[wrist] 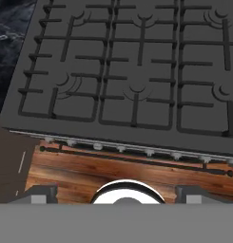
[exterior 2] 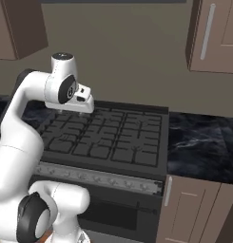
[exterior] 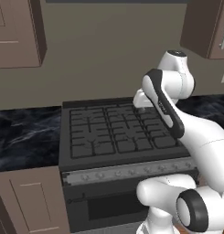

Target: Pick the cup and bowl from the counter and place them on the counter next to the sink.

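My gripper (wrist: 119, 193) is open, its two dark finger tips (wrist: 41, 193) wide apart with nothing between them. It looks down on the black grated stovetop. The white hand (exterior 2: 80, 101) hovers high above the floor in front of the stove, also seen behind the forearm (exterior: 141, 98). The glossy black counter (exterior: 26, 132) runs left of the stove, and another stretch of counter (exterior 2: 203, 140) lies to its right; a corner of the counter (wrist: 8, 23) appears in the hand view. The cup, the bowl and the sink are out of view.
The stovetop (exterior: 115, 130) has raised grates, with a knob strip (exterior 2: 96, 178) and oven door below. Brown wall cabinets (exterior 2: 215, 35) hang at upper right and upper left (exterior: 17, 32). Base cabinets (exterior: 33, 201) flank the oven. Wooden floor (wrist: 80, 175) lies beneath.
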You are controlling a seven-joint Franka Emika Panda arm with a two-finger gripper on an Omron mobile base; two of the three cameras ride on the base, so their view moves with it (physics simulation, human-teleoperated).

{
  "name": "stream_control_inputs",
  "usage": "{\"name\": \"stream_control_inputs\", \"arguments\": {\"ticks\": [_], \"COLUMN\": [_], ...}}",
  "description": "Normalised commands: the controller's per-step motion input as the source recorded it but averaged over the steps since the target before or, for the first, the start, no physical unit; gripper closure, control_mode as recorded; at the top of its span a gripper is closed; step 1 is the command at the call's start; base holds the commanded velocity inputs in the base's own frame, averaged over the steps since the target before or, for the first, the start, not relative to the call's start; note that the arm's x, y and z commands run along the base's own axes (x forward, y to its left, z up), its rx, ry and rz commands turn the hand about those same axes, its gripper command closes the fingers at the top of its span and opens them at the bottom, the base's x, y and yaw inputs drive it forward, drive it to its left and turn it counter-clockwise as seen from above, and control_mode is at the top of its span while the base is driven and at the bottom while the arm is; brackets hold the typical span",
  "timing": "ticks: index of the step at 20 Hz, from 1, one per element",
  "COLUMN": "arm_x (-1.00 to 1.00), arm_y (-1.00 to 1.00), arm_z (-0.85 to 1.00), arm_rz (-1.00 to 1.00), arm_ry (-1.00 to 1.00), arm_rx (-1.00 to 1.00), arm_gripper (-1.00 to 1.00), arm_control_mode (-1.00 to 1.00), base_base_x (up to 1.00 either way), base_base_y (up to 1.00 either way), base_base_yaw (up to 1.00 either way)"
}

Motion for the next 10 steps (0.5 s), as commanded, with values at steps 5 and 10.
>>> {"name": "stream_control_inputs", "arguments": {"ticks": [5,10], "arm_x": [0.0,0.0], "arm_y": [0.0,0.0], "arm_z": [0.0,0.0], "arm_rz": [0.0,0.0], "arm_ry": [0.0,0.0], "arm_rx": [0.0,0.0], "arm_gripper": [-1.0,-1.0], "arm_control_mode": [1.0,1.0], "base_base_x": [-0.34,-0.52], "base_base_y": [0.08,0.2], "base_base_yaw": [0.1,0.15]}}
